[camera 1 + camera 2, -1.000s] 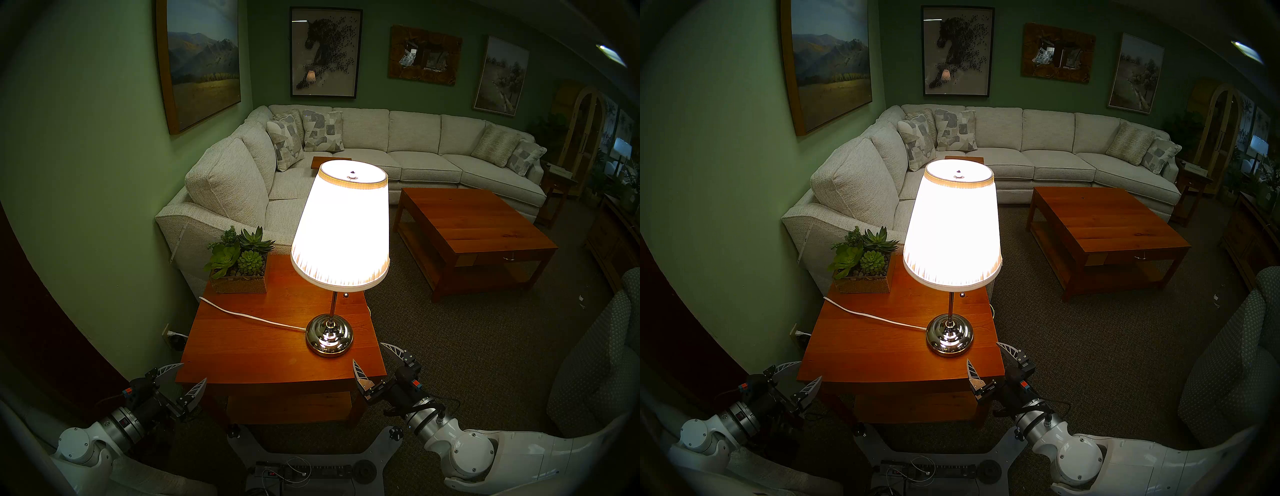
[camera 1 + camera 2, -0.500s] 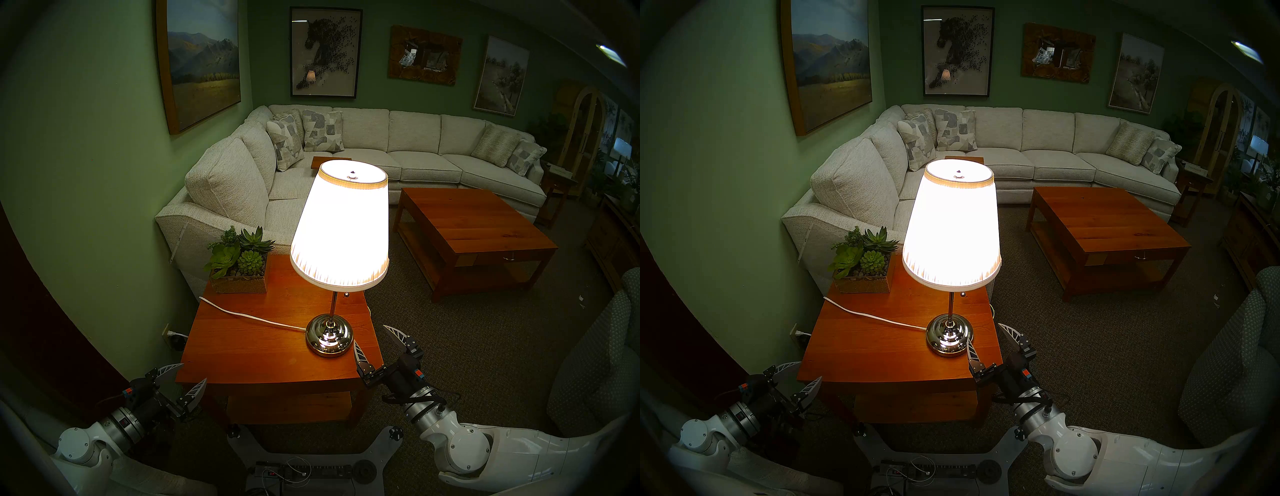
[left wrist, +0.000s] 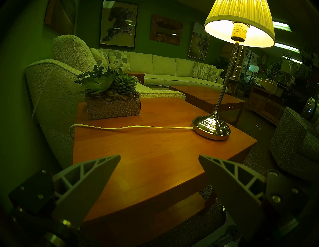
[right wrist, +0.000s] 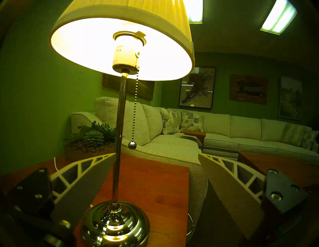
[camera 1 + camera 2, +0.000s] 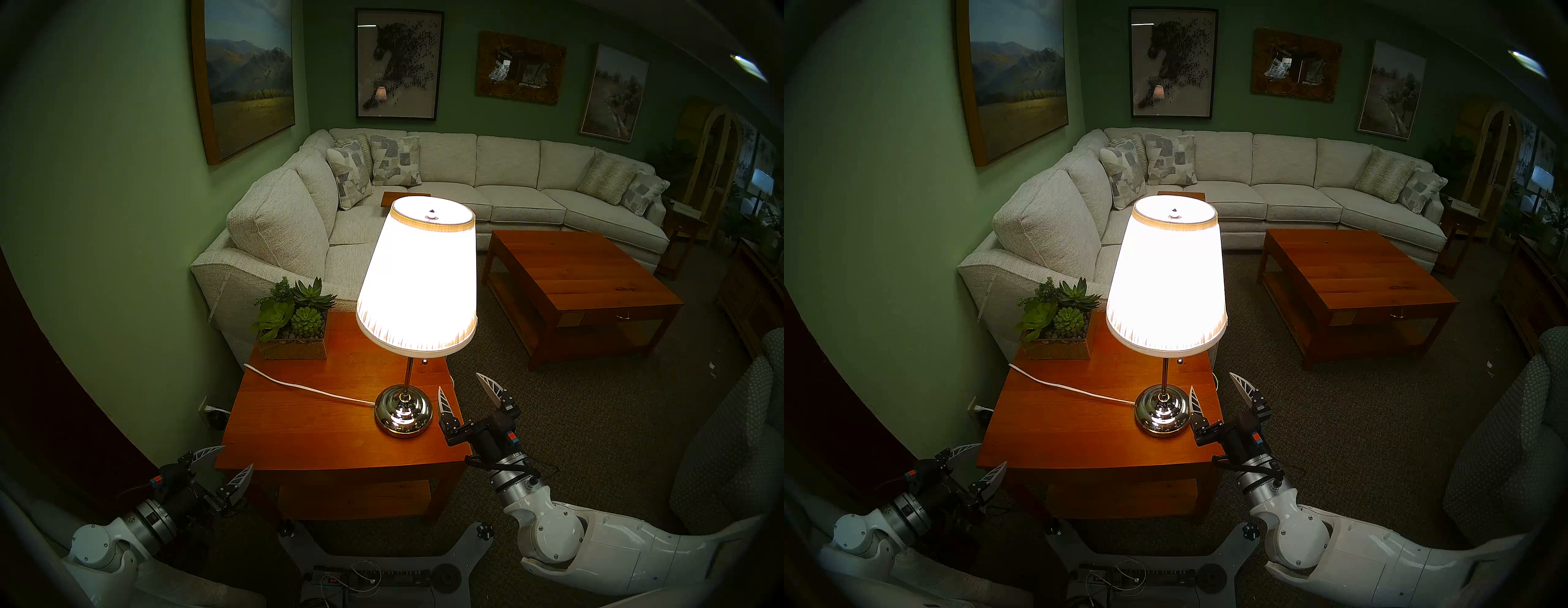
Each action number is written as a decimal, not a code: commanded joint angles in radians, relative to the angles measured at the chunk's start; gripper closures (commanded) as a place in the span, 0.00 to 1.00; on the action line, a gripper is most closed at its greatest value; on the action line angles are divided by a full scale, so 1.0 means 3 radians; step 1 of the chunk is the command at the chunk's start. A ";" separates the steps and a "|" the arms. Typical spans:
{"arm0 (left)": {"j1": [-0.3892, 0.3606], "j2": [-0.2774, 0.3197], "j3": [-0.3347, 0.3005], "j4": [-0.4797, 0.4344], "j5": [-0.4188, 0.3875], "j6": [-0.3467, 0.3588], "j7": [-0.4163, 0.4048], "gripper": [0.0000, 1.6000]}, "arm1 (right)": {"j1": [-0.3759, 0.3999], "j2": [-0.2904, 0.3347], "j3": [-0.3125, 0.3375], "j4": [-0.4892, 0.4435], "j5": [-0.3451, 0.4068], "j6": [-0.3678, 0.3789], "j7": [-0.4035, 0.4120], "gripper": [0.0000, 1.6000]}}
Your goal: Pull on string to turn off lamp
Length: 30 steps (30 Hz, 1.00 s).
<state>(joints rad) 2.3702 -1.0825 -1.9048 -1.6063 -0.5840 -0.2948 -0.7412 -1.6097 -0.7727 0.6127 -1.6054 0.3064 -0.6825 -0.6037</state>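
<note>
Lamp [image 5: 415,271] is lit, shade glowing, standing upright on the right-hand half of the wooden desk [image 5: 305,433]. Chrome base [image 5: 403,411] sits near the desk's right edge; thin stem rises straight into the shade.

The string [image 4: 135,110] is a beaded pull chain hanging from the socket under the shade, just beside the stem, on its right in the right wrist view. It ends in a small shiny bead [image 4: 132,146]. In the head view only the bead [image 5: 424,361] shows, just below the shade rim and right of the stem. Chain hangs free, nothing touching it.

Right end effector [image 5: 464,392] is released, fingers spread wide, nothing between them. It hovers at the desk's right edge just beside the base, tips pointing up toward the shade. From its wrist camera the bead sits above and between the fingertips, closer to the left one; the stem crosses in front of that left finger [image 4: 89,174]. No contact with lamp or chain.

Left end effector [image 5: 225,460] is also released and empty, parked at the desk's near left corner, well apart from the lamp.

White power cord [image 5: 305,387] runs from the base across the desk to its left edge. Succulent planter [image 5: 292,331] sits at the far left corner.
</note>
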 commanded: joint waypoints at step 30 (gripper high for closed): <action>-0.0005 0.0008 -0.0024 -0.0060 -0.0010 -0.0013 -0.0003 0.00 | 0.0708 -0.0692 0.0094 0.0361 -0.0103 0.0068 0.0355 0.00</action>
<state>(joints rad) 2.3702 -1.0822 -1.9044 -1.6047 -0.5834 -0.2948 -0.7414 -1.4208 -0.9760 0.6290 -1.4648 0.2888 -0.6514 -0.4931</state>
